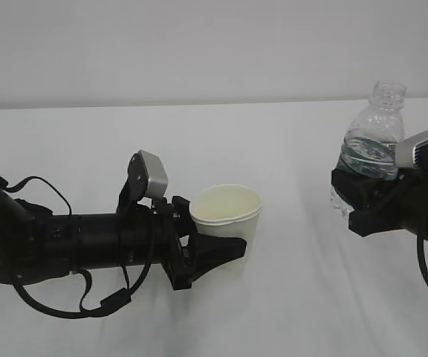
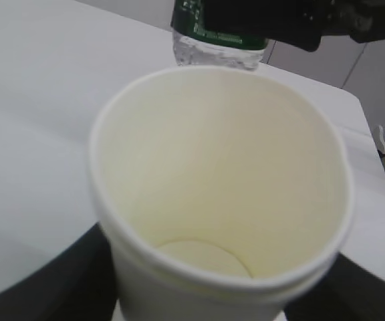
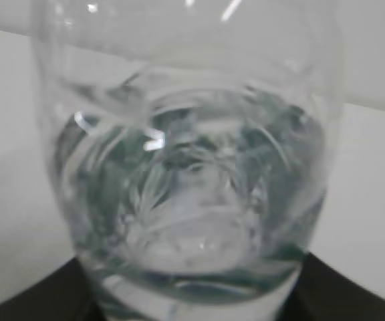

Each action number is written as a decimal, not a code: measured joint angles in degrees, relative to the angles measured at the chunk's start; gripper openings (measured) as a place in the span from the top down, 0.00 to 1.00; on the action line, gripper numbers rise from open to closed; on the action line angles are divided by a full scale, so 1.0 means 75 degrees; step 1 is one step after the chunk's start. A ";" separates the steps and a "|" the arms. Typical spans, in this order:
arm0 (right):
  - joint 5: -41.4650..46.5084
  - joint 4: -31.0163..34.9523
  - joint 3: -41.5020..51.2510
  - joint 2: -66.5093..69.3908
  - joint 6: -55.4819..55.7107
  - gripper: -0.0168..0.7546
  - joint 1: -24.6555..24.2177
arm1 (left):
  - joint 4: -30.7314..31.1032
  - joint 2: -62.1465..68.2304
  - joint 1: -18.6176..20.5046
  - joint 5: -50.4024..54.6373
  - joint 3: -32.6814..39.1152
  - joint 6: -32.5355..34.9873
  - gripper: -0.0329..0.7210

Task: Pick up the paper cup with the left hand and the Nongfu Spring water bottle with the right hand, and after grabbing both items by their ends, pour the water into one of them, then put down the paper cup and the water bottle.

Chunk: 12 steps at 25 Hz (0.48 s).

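Lower left of the exterior view: the left gripper reaches in along the bench, and the cup sits right between its black fingers, jaws closed around the lower wall. The cup is upright, mouth open to the top, its rolled rim a touch dented on the near side. The grey camera block rides just above and left of the cup. Whether the cup's base rests on the bench or hangs clear of it, I can't tell from here.

Left wrist view now: the cup fills the frame, pale yellowish inside, dry round bottom visible low in the centre. Dark finger shapes flank it at the bottom corners. At the top edge, the bottle shows its green label and clear ribbed base.

Over to the right edge of the exterior view: the right gripper is clamped on the bottle at its lower part, over the green label. The bottle stands near upright, open neck at the top, water showing in its middle. Cup and bottle are well apart.

Right wrist view: the bottle up close, clear plastic, water glinting, dark gripper parts at both bottom corners.
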 joint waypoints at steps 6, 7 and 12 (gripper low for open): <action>0.0629 -0.0018 0.0017 -0.0331 0.0099 0.51 0.0000 | 0.0072 0.0000 0.0000 0.0000 -0.0025 -0.0132 0.32; 0.0647 -0.0018 0.0017 -0.0382 0.0115 0.51 0.0000 | 0.0169 0.0000 0.0000 0.0000 -0.0075 -0.0217 0.32; 0.1013 -0.0036 0.0017 -0.0561 0.0143 0.51 0.0000 | 0.0504 0.0000 -0.0019 0.0000 -0.0587 -0.0480 0.32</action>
